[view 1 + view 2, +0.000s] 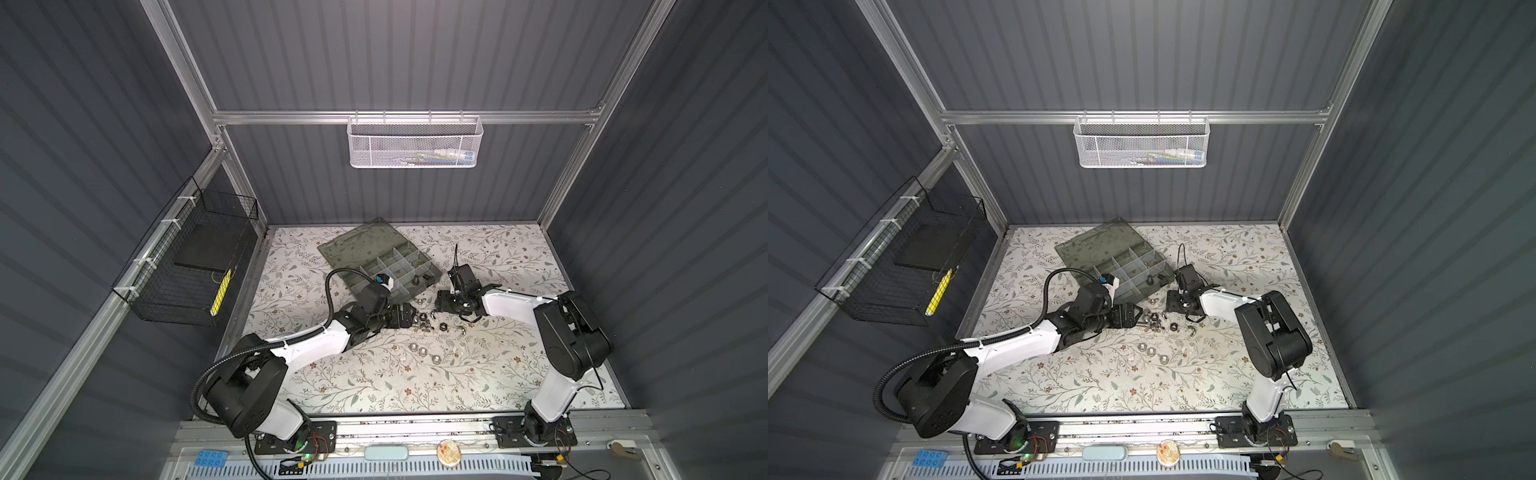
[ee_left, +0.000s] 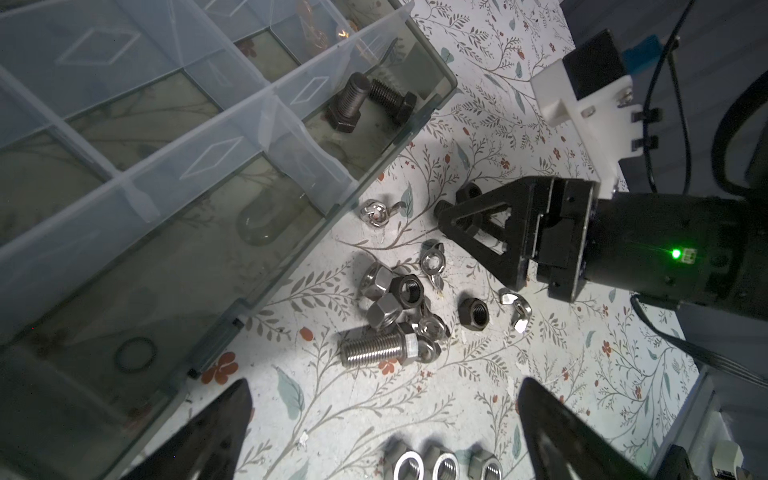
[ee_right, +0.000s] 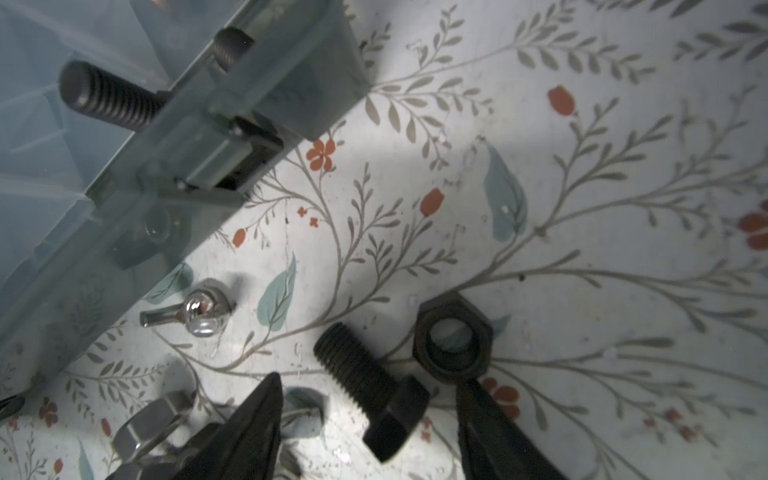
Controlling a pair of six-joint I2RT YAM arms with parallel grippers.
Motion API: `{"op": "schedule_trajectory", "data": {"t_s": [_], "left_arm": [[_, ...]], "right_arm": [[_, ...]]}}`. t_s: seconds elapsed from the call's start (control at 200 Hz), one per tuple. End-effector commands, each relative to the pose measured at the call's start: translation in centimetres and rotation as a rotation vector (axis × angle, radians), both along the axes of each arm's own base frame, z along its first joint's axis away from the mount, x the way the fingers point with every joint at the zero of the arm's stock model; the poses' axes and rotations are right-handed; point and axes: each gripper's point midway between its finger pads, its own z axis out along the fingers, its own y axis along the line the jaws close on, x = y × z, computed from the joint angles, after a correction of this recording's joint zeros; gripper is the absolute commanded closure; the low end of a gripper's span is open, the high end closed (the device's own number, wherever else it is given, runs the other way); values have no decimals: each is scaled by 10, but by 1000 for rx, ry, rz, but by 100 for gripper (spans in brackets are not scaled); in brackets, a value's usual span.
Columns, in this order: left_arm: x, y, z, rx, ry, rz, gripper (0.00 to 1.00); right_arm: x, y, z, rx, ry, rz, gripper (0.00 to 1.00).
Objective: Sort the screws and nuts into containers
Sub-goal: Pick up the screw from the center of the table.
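Two dark bolts occupy one corner compartment.

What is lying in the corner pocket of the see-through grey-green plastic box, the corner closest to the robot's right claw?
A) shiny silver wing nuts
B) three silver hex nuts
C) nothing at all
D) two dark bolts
D: the left wrist view shows two dark hex-head bolts lying side by side in the corner compartment of the grey-green plastic organizer case.
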Motion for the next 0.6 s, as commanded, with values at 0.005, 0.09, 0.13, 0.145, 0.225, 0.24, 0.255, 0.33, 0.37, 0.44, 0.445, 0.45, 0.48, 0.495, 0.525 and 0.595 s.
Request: {"op": "schedule_trajectory", "data": {"t_s": [0.005, 0.09, 0.13, 0.145, 0.225, 0.24, 0.255, 0.33, 0.37, 0.44, 0.445, 0.45, 0.48, 0.495, 0.525, 0.595], "left_arm": [[-2, 10, -2, 20, -3, 20, 0], [-2, 11, -3, 26, -3, 21, 0], [-2, 12, -4, 30, 0, 21, 0], [-2, 12, -3, 30, -1, 21, 0], [-2, 13, -4, 33, -1, 24, 0], [-3, 13, -5, 34, 0, 24, 0], [-3, 14, -5, 36, 0, 25, 0], [-3, 15, -6, 38, -1, 29, 0], [-3, 16, -6, 39, 0, 30, 0], [-3, 17, -6, 39, 0, 32, 0], [-3, 16, -7, 39, 1, 31, 0], [-3, 16, -7, 39, 0, 31, 0], [-3, 17, -7, 40, 0, 32, 0], [-3, 17, -7, 41, 0, 32, 0], [-3, 18, -6, 40, -2, 34, 0], [-3, 18, -5, 41, -4, 33, 0]], "right_arm": [[-5, -5, -13, -55, 50, -1, 34], [-2, -6, -15, -68, 57, 0, 34], [-2, -6, -16, -74, 60, 0, 35], [-2, -6, -16, -77, 62, 1, 35], [-4, -6, -18, -83, 69, 4, 37], [-4, -6, -18, -83, 70, 4, 37], [-5, -6, -18, -84, 71, 4, 37], [-7, -5, -20, -86, 75, 10, 38], [-8, -4, -21, -86, 78, 12, 40], [-11, -2, -23, -92, 78, 21, 42], [-11, -2, -23, -93, 79, 20, 42], [-11, -1, -23, -93, 79, 22, 42], [-12, -1, -24, -96, 78, 24, 44], [-12, -1, -24, -97, 79, 25, 45], [-13, 1, -25, -99, 82, 28, 46], [-15, 2, -26, -103, 84, 31, 49]]}}
